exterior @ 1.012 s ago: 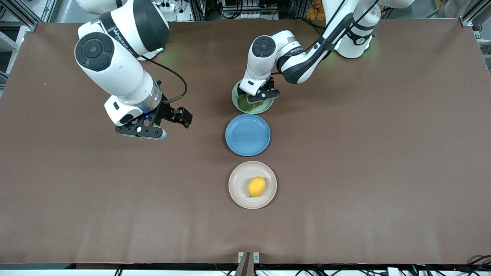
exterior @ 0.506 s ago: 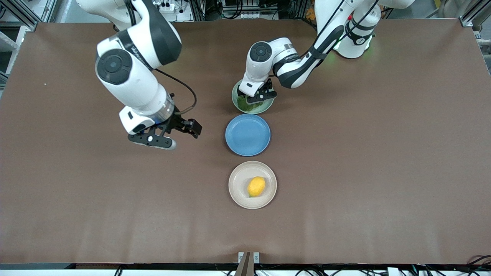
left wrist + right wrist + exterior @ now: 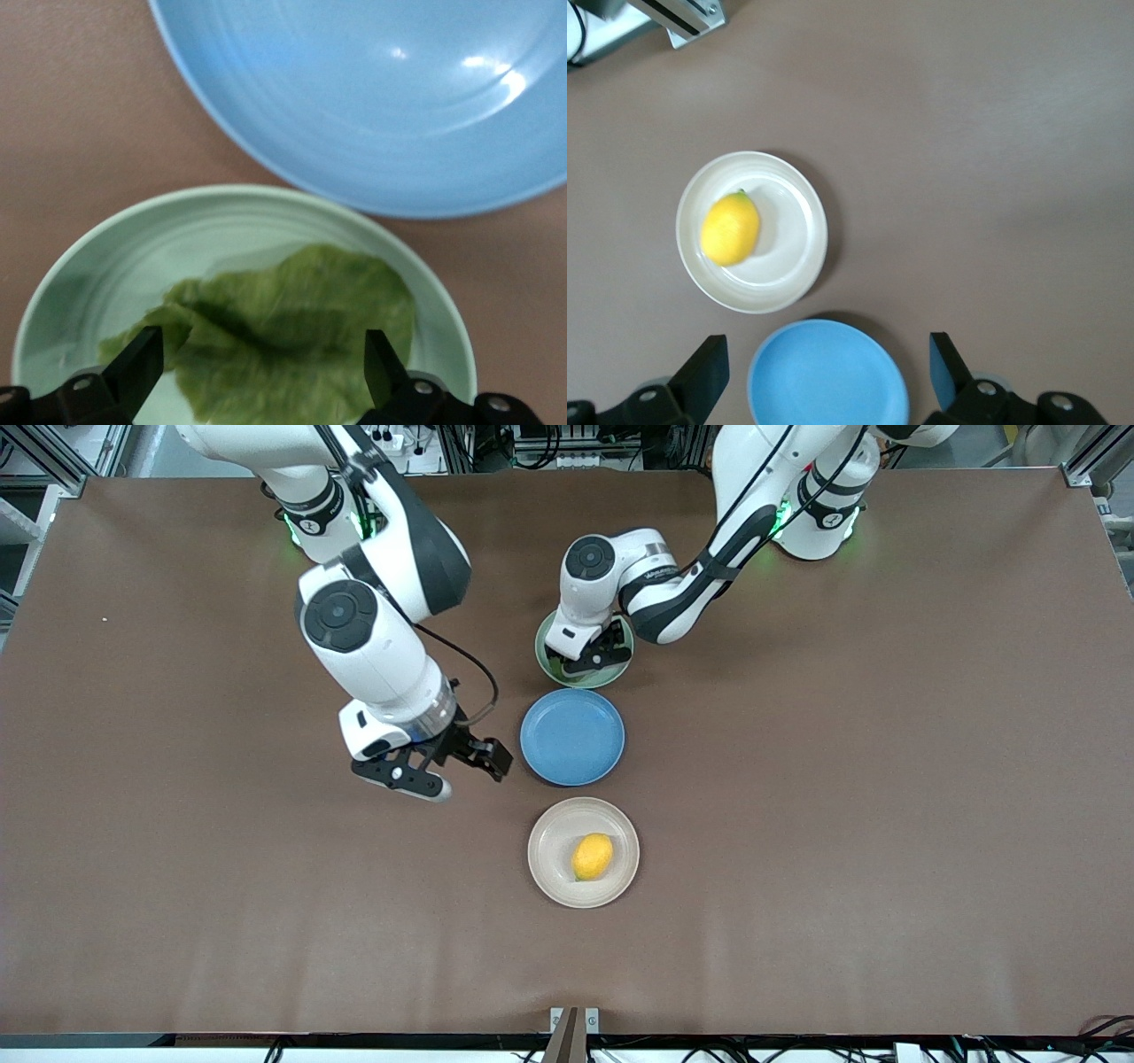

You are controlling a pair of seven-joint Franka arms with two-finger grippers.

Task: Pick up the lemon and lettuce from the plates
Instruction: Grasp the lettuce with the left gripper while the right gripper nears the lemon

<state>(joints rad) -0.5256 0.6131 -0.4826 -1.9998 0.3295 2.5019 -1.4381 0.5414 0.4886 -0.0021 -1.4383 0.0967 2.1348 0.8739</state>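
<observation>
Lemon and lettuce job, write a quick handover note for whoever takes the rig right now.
Left gripper: open, low over the green plate, fingers either side of the lettuce, not yet closed on it.
Right gripper: open, in the air over bare table beside the blue plate, holding nothing.
Lemon: lies on the cream plate, the plate nearest the front camera, untouched.
Done: nothing picked yet.
Left: close on the lettuce and lift it; bring the right gripper over the lemon, grasp, lift.
</observation>
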